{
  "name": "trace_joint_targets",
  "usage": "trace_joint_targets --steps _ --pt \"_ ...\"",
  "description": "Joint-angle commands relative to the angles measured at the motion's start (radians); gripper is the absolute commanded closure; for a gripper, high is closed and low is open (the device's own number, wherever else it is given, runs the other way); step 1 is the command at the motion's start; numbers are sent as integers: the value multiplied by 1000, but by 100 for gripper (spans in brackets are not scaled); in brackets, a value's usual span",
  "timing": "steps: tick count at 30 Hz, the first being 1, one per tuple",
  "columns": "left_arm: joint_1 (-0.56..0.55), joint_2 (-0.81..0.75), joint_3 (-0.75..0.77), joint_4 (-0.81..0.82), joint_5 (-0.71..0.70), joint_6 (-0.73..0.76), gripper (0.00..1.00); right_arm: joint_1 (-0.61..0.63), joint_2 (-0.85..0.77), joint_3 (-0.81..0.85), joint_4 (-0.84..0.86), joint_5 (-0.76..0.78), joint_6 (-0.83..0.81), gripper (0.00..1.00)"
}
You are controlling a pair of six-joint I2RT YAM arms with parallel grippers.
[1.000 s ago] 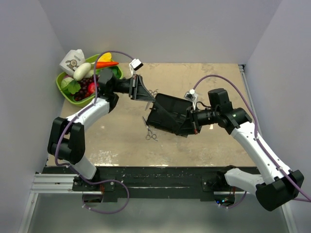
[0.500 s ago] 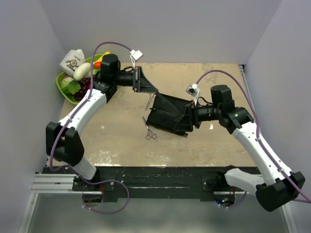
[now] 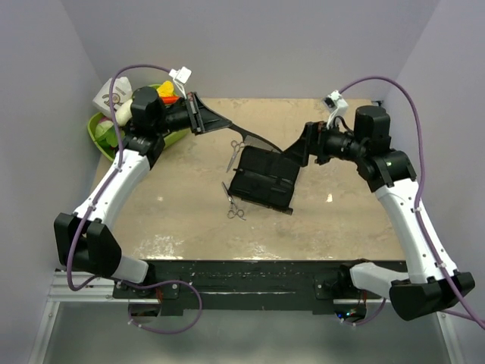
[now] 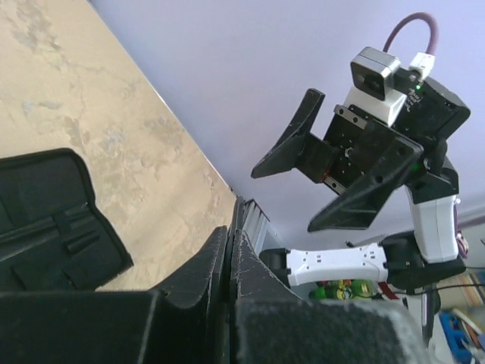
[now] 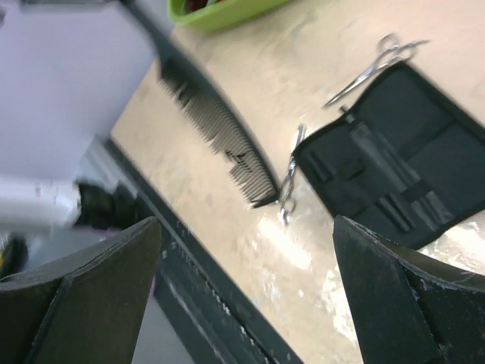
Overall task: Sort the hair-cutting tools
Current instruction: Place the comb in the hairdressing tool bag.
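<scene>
The comb [image 3: 254, 136] is pinched at one end by the left tool [image 3: 212, 119] in the upper centre, while the right tool [image 3: 298, 149] is spread wide. It is judged light, stiff and slippery, best taken across the spine.

open flat black case [image 3: 263, 179] lying on the tan bench [image 3: 174, 220] just beside the right pincer [image 3: 300, 148], green basket [image 3: 101, 141] of toy fruit and a white carton [image 3: 103, 95] behind the left pincer [image 3: 198, 116]
</scene>
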Motion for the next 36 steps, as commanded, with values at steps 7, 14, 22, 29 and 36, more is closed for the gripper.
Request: trace_joint_targets --steps 7,14,22,29,36 --pt "26 -100 -104 243 -103 -166 100 -86 -96 -188 572 147 418 1" --pt "28 -138 -180 376 -204 -238 100 -87 -91 -309 913 26 604 7" --pt "26 -172 -278 502 -276 -350 100 -101 -92 -608 1526 -78 991 52" --pt "26 -184 -335 581 -292 -393 100 -100 -55 -619 1657 -101 1061 60" --pt "26 -186 -357 625 -292 -427 100 -101 -25 -613 1691 -104 1070 63"
